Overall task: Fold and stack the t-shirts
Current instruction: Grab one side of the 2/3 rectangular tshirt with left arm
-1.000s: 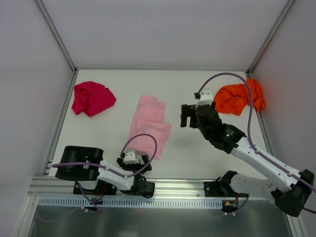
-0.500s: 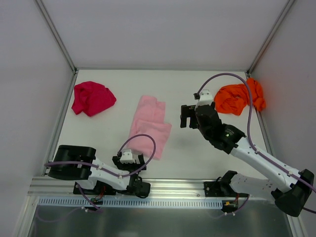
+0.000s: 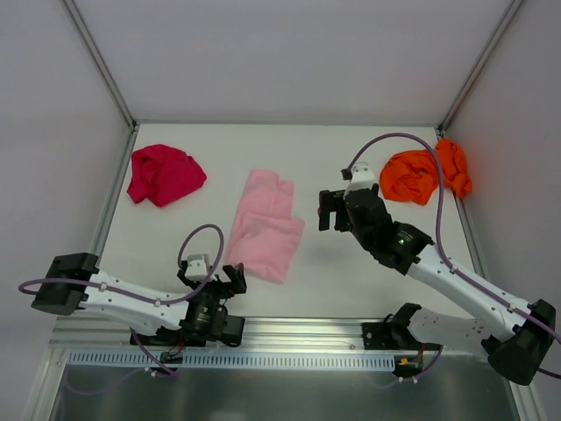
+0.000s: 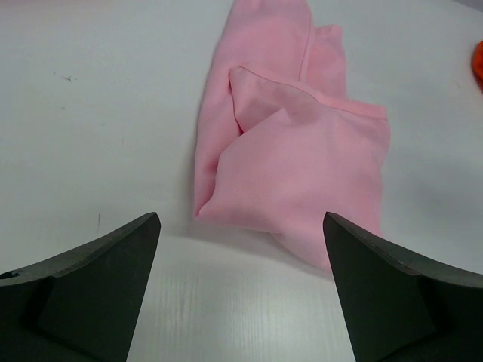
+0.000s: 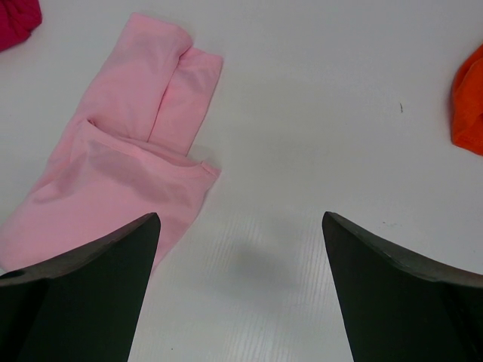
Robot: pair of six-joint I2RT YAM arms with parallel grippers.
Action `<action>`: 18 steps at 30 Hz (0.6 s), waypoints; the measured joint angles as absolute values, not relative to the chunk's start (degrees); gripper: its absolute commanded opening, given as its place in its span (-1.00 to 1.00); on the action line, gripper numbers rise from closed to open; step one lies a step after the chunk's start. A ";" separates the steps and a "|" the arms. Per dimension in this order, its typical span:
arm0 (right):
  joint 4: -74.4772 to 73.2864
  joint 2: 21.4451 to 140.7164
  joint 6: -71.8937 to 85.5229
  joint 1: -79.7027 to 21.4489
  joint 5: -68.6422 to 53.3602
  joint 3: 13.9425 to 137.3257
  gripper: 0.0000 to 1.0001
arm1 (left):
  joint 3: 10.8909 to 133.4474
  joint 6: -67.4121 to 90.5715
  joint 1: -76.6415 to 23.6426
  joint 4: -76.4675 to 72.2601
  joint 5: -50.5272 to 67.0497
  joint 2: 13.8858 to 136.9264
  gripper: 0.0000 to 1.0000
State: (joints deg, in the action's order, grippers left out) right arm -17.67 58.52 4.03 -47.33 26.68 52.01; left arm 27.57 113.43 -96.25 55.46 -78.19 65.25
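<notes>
Pink t-shirt (image 3: 266, 230) lies half folded mid-frame on the worktop (image 3: 175, 237). The left pincer (image 3: 212, 275) has backed off to the lower left, wide open, empty. The right pincer (image 3: 323, 210) is open, empty too. Folding isn't finished.

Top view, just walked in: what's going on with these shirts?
Two arms are working on folding t-shirts. The pink t-shirt lies partly folded in the middle of the table. The left fingers are open and empty, just short of its near edge. The right fingers, also open and empty, are off its right side. The magenta-red t-shirt at far left and the orange t-shirt at far right lie crumpled and untouched. Nothing is stacked yet.
</notes>
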 measured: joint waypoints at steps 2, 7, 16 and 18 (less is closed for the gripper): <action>-17.37 58.52 4.03 -47.33 26.33 51.72 0.90 | 25.85 113.45 -97.19 56.01 -78.81 60.01 0.84; -16.51 58.50 4.12 -47.33 25.28 51.20 0.89 | 23.33 113.49 -97.91 58.52 -79.77 48.27 0.85; -15.86 58.46 4.43 -47.68 23.66 50.72 0.90 | 33.78 113.62 -89.49 71.29 -81.23 46.57 0.92; -15.86 58.43 4.43 -47.86 23.55 50.72 0.90 | 35.00 113.62 -85.23 72.79 -80.68 47.62 0.97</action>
